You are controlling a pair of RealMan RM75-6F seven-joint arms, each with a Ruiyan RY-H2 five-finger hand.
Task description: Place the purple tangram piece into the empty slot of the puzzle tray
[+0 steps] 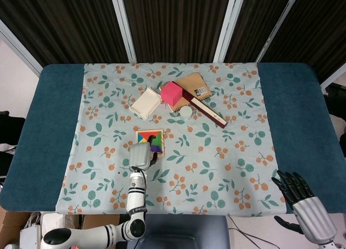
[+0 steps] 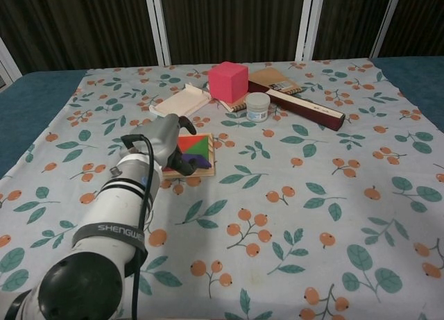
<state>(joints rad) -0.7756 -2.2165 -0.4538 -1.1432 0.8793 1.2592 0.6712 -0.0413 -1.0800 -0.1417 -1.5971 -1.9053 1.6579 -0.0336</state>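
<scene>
The wooden puzzle tray (image 1: pixel 150 130) (image 2: pixel 202 173) lies left of centre on the floral cloth, filled with coloured pieces. The purple tangram piece (image 1: pixel 156 148) (image 2: pixel 196 159) sits low over the tray's near right part. My left hand (image 1: pixel 139 155) (image 2: pixel 165 141) reaches over the tray's near left side, its dark fingers (image 2: pixel 183 164) curled against the purple piece and seemingly pinching it. Whether the piece lies flat in its slot is hidden by the fingers. My right hand (image 1: pixel 301 199) hangs off the table's near right corner, fingers spread and holding nothing. The chest view does not show it.
Behind the tray stand a white box (image 1: pixel 146 102) (image 2: pixel 182 100), a pink cube (image 1: pixel 171 93) (image 2: pixel 228 81), a small white jar (image 1: pixel 186 112) (image 2: pixel 259 106), a brown notebook (image 1: pixel 195 86) and a long dark red box (image 1: pixel 208 109) (image 2: pixel 309 108).
</scene>
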